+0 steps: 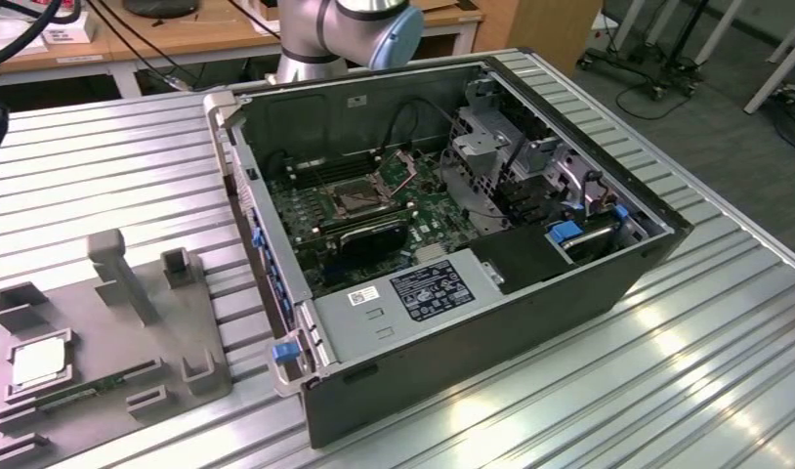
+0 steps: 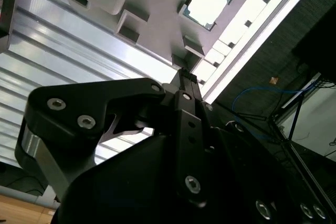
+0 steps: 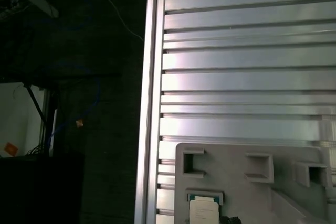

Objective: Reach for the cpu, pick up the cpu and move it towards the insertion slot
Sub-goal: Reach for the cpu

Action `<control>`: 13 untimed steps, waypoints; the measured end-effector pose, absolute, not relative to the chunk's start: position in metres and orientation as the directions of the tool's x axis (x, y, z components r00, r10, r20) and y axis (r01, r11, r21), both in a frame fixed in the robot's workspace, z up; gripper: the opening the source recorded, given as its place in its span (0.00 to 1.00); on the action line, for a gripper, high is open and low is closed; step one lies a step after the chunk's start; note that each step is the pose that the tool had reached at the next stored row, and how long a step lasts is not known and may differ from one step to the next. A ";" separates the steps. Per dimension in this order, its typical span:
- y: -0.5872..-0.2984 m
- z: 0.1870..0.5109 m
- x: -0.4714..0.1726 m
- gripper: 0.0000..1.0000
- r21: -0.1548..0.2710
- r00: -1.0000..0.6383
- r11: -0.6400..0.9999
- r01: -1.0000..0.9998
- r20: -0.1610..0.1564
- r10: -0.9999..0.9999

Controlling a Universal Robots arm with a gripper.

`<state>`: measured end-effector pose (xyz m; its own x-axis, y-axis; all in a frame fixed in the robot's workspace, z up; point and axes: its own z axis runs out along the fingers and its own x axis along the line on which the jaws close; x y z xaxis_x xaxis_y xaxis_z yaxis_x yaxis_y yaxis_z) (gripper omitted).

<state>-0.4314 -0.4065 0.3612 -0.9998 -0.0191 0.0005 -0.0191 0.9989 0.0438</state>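
Observation:
The cpu [image 1: 39, 363] is a small silvery-white square chip lying flat in a recess of the grey tray [image 1: 176, 322], at the exterior view's lower left. It also appears in the second wrist view as the cpu [image 2: 206, 4] and in the first wrist view as the cpu [image 3: 203, 211]. My gripper [image 2: 185, 80] hangs above the ribbed table, short of the tray's edge and apart from the chip, holding nothing. The insertion slot [image 1: 350, 198] is a dark square socket with a metal frame on the green board inside the open computer case.
The open black computer case [image 1: 502, 293] lies on its side across the middle of the ribbed metal table [image 1: 111, 176]. A thin green memory stick [image 1: 92, 389] lies in the tray near the chip. The tray has upright grey posts [image 1: 121, 278]. The table's edge [image 3: 149, 103] runs close by, with dark floor beyond.

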 end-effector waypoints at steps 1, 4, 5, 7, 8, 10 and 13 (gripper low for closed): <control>-0.407 0.361 -0.433 0.11 0.044 -1.000 0.999 -0.019 0.001 -0.019; -0.407 0.361 -0.435 0.11 0.044 -1.000 0.999 -0.019 0.001 -0.019; -0.407 0.361 -0.436 0.11 0.044 -1.000 0.999 -0.019 0.001 -0.019; -0.407 0.361 -0.436 0.11 0.044 -1.000 0.999 -0.019 0.001 -0.019; -0.407 0.361 -0.436 0.11 0.044 -1.000 0.999 -0.019 0.001 -0.019; -0.407 0.361 -0.436 0.11 0.044 -1.000 0.999 -0.019 0.001 -0.019; -0.407 0.361 -0.436 0.11 0.044 -1.000 0.999 -0.019 0.001 -0.019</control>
